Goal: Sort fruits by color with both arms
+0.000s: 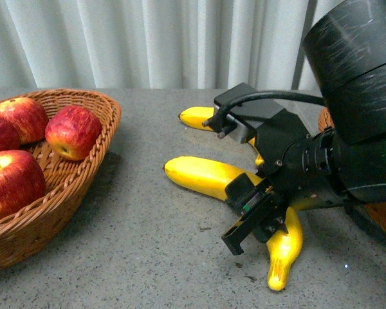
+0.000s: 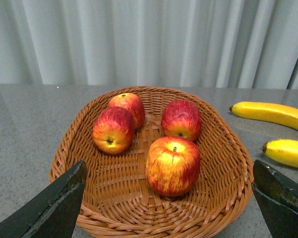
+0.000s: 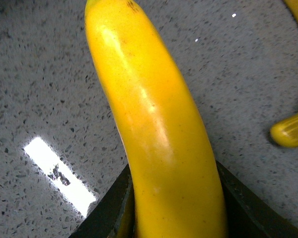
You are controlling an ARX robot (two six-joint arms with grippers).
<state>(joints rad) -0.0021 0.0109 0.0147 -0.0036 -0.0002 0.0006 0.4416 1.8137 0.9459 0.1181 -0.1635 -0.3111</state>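
Banana (image 3: pixel 139 89), clamped in our right gripper (image 3: pixel 174 198), points toward the table (image 1: pixel 148 257)'s left edge; its likely basket (image 1: pixel 381 222) sits by the right edge.

Likely a robotics lab bench: black robot arm (image 1: pixel 354 77) over speckled grey tabletop (image 1: pixel 148 257), plain white curtains (image 1: pixel 116 38) behind.

The brown woven wicker basket (image 2: pixel 232 161) looks rough and ribbed, of matt dry cane. The red yellow-streaked apples (image 2: pixel 173 166) are waxy and glossy. The yellow curved banana (image 3: pixel 154 124) has smooth skin with a soft shine. The grey speckled table top (image 1: pixel 148 244) seems polished stone. The white pleated curtain (image 1: pixel 148 38) is matt cloth.
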